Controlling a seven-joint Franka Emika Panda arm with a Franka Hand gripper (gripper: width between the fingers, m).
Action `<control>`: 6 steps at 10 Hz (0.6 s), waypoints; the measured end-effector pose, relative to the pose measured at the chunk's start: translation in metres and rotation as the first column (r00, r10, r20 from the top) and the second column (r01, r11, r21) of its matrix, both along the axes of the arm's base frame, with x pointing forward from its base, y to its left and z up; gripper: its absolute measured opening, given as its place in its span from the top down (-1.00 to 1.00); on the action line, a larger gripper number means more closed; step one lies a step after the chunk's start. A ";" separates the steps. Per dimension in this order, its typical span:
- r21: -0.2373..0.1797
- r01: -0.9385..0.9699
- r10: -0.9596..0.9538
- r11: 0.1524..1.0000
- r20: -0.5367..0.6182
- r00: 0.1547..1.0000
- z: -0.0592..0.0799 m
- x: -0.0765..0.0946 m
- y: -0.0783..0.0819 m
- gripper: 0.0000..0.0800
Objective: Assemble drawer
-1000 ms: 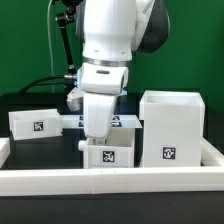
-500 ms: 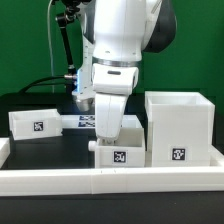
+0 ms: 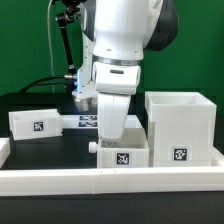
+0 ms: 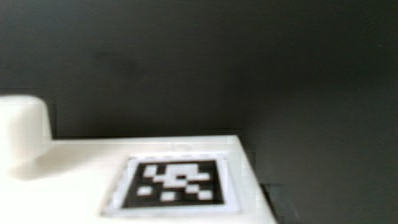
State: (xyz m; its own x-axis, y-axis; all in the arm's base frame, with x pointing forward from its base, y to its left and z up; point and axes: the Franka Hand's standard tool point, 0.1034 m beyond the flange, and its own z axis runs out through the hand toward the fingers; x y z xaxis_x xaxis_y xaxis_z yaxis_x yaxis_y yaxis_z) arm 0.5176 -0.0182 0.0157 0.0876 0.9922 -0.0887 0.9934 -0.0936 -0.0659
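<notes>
My gripper [image 3: 112, 138] reaches down into a small white tray [image 3: 128, 157] with a tag on its front and is shut on its wall. The tray sits low at the table's front, its side close against the large cube-like casing [image 3: 178, 125] on the exterior view's right. A second small tray [image 3: 32, 122] lies at the exterior view's left. In the wrist view I see the held tray's tag [image 4: 175, 185] on its white face and a white knob [image 4: 22, 135]. My fingers do not show there.
The marker board [image 3: 80, 122] lies flat behind the arm, between the trays. A low white rim [image 3: 100, 181] edges the table's front. Black cables hang at the back on the exterior view's left.
My gripper and the held tray have moved toward the exterior view's right, up to the casing. The casing has also moved a little that way; the left tray has not moved.
</notes>
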 end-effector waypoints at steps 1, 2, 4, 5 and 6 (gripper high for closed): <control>0.000 0.006 -0.006 1.000 0.005 1.000 -0.001 -0.001 0.000 0.89; 0.002 0.004 -0.005 1.000 0.019 1.000 -0.002 -0.001 0.000 0.89; 0.003 -0.003 0.003 1.000 0.015 1.000 -0.003 -0.002 0.005 0.89; 0.000 -0.013 0.013 1.000 0.019 1.000 -0.003 -0.001 0.010 0.89; -0.010 -0.023 0.023 1.000 0.021 1.000 -0.003 0.000 0.010 0.89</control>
